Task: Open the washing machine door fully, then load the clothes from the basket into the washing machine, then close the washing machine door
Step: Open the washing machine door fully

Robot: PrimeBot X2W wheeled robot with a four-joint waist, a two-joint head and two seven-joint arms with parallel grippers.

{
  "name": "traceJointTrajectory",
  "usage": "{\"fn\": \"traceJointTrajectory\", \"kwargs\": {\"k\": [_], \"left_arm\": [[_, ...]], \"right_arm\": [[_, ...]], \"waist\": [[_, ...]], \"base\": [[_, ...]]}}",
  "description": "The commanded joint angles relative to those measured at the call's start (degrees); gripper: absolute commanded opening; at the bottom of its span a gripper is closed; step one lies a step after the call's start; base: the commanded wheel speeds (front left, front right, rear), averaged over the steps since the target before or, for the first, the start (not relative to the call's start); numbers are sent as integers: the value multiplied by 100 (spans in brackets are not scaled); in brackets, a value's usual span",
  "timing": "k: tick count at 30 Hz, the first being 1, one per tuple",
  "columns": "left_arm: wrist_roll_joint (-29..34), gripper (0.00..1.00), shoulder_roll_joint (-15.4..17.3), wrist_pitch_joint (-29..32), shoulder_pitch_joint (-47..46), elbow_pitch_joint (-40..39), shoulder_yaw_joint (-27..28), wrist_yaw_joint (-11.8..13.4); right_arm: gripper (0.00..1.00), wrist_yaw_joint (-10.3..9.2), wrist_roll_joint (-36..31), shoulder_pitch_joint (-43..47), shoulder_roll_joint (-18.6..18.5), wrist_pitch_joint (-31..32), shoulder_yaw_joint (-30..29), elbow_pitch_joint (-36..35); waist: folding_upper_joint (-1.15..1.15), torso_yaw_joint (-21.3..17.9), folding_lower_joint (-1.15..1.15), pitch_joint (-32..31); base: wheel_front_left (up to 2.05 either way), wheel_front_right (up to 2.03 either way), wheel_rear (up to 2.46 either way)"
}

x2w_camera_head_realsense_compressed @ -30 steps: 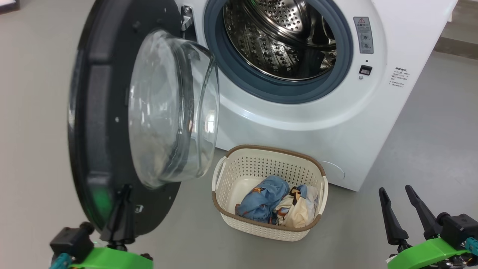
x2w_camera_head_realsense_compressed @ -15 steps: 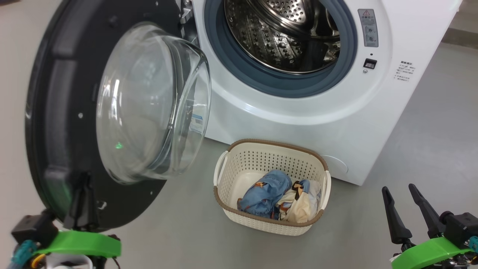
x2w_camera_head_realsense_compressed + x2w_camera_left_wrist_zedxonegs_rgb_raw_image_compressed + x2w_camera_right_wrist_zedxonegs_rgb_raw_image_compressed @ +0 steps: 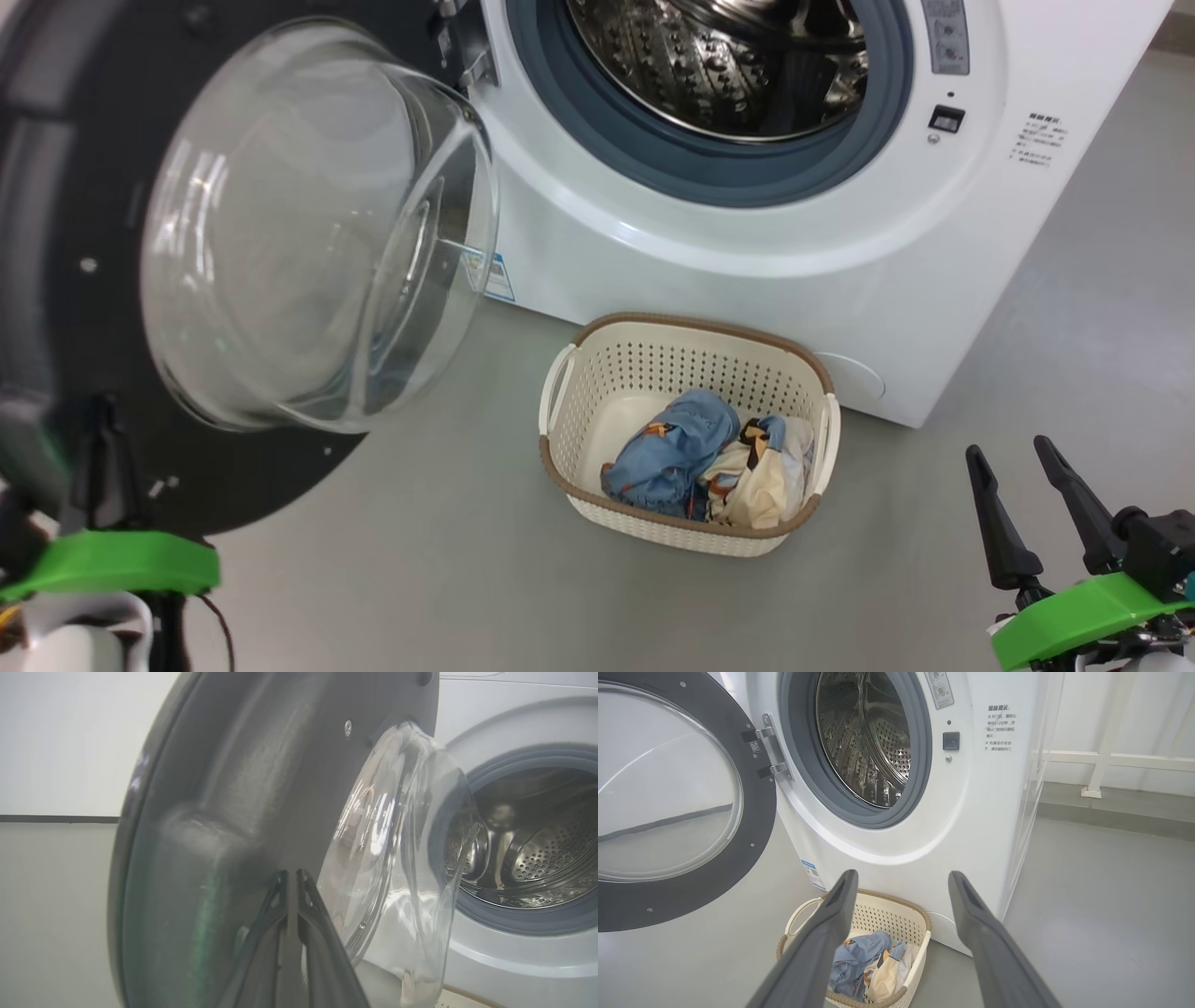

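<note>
On the inner face of the washing machine door [image 3: 224,812], push steadily outward with the left gripper [image 3: 292,875], fingers pressed together.

Wide-spread pincer [image 3: 902,873] near basket [image 3: 889,917] of clothes [image 3: 859,961]

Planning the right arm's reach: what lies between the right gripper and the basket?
Bare grey floor and nothing else, as the head view shows. The stretch from the right gripper to the basket is open.
</note>
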Motion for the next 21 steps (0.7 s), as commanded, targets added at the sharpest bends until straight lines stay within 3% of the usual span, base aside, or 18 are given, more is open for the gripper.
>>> {"fn": "traceJointTrajectory", "kwargs": {"k": [1, 21], "left_arm": [[74, 0, 331, -37, -366, -25, 434, -4], [858, 0, 767, -37, -1392, 921, 1544, -218]], "right_arm": [[100, 32, -83, -208, -149, -70, 174, -141], [100, 32, -184, -746, -358, -70, 313, -178]], "waist": [[0, -10, 0, 109], [0, -97, 0, 983]], "base": [[0, 0, 0], [0, 0, 0]]}}
